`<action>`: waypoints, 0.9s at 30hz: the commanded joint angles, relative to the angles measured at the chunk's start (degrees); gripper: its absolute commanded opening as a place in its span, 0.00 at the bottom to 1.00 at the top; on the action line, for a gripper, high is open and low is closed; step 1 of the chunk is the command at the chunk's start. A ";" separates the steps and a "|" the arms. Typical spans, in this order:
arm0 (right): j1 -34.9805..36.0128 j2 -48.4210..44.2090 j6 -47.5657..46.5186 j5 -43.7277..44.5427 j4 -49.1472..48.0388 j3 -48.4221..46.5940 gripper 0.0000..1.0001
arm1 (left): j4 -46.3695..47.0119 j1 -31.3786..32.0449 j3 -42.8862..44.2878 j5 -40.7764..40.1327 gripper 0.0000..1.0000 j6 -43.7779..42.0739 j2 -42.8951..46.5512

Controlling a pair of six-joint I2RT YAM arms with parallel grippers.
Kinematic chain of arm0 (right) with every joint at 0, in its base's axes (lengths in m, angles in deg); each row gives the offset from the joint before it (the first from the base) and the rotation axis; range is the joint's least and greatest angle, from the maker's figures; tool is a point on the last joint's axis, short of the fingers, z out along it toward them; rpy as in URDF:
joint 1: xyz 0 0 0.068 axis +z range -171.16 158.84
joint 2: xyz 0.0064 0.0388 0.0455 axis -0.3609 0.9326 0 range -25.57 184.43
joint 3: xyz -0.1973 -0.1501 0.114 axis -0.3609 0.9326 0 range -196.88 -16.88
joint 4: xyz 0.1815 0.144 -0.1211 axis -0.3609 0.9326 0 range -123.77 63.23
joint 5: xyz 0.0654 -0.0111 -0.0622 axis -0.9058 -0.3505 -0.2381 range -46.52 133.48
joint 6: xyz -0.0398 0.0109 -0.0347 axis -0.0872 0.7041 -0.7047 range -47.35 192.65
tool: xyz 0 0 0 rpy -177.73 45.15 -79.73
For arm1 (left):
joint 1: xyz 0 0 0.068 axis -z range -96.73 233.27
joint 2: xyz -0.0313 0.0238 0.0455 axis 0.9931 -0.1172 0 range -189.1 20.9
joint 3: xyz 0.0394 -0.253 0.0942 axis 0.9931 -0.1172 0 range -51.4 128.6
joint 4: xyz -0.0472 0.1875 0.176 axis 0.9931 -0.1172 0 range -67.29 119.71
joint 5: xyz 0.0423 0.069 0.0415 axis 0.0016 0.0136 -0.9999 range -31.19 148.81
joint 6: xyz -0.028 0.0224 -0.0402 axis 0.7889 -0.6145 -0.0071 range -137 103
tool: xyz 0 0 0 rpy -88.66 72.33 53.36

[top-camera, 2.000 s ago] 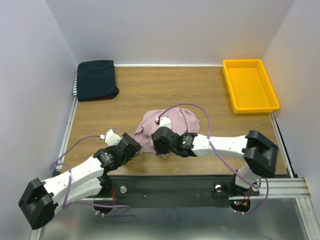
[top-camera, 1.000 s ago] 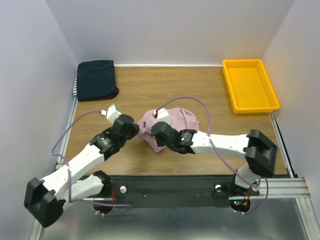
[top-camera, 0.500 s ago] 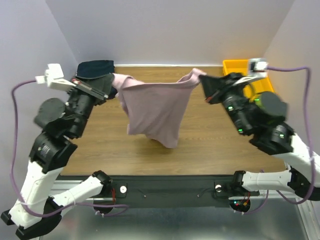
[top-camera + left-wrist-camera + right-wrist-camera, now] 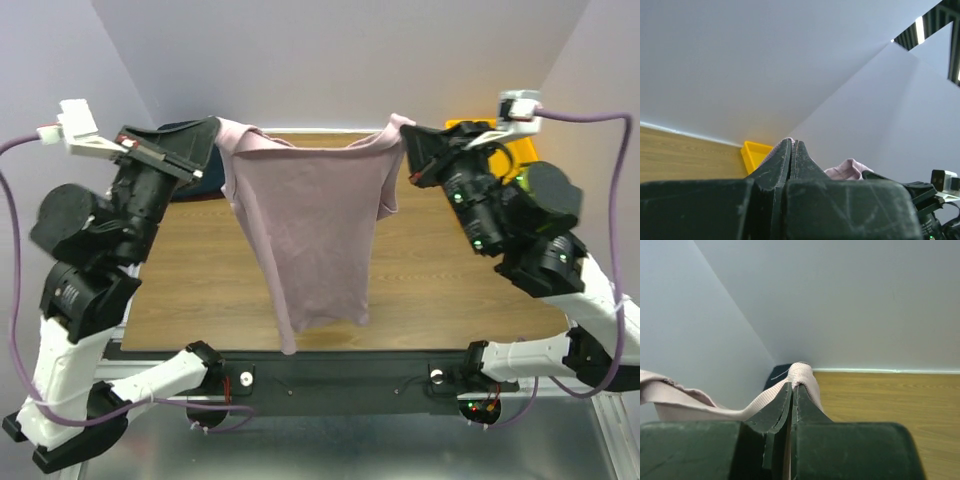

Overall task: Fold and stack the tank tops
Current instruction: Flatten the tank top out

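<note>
Left gripper (image 4: 205, 140) and right gripper (image 4: 410, 145), each clamped shut on a strap, now hoist the pink tank top (image 4: 310, 230) from the table's (image 4: 450, 270) middle, spread open for folding.

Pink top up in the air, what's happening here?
Both arms hold the pink top up over the table, spread out between them. The left gripper is shut on one shoulder strap, the right gripper on the other. It is not yet folded; the stack sits in the far left corner.

Pale walls (image 4: 350, 60) — wooden table (image 4: 420, 280).
</note>
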 commanded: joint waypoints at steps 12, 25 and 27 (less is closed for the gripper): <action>-27.53 20.39 9.30 -17.41 0.44 12.14 0.01 | 16.43 -15.52 -24.29 16.69 0.00 5.30 -24.22; -44.16 48.65 17.66 -36.37 5.71 -8.26 0.50 | 8.35 -23.00 -0.28 20.85 0.55 0.38 -56.17; -44.16 46.56 17.48 -35.06 6.06 -4.68 0.72 | 10.62 -22.74 -4.82 20.33 0.78 -0.06 -52.86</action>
